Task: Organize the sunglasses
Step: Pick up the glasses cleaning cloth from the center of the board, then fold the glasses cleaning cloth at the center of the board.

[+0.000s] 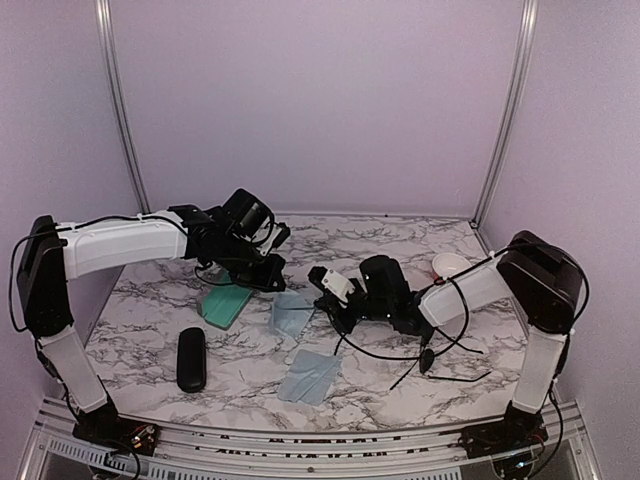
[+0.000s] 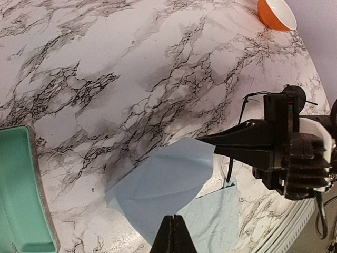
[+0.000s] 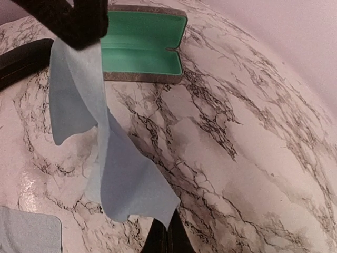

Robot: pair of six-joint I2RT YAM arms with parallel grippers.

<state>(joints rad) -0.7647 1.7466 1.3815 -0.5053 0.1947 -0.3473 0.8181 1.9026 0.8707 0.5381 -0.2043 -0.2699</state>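
Observation:
A light blue cloth (image 1: 290,313) hangs stretched between my two grippers above the marble table. In the left wrist view my left gripper (image 2: 175,232) is shut on one corner of the cloth (image 2: 163,184). My right gripper (image 3: 168,237) is shut on a neighbouring corner of the cloth (image 3: 121,184). In the top view my left gripper (image 1: 275,287) and my right gripper (image 1: 318,303) face each other across it. Sunglasses (image 1: 427,360), thin black wire, lie on the table under the right arm, apart from both grippers.
An open grey case with a green lining (image 1: 225,303) lies under the left arm. A glossy black case (image 1: 191,358) lies near the front left. A second blue cloth (image 1: 310,375) lies flat at the front centre. An orange bowl (image 1: 450,265) stands at the back right.

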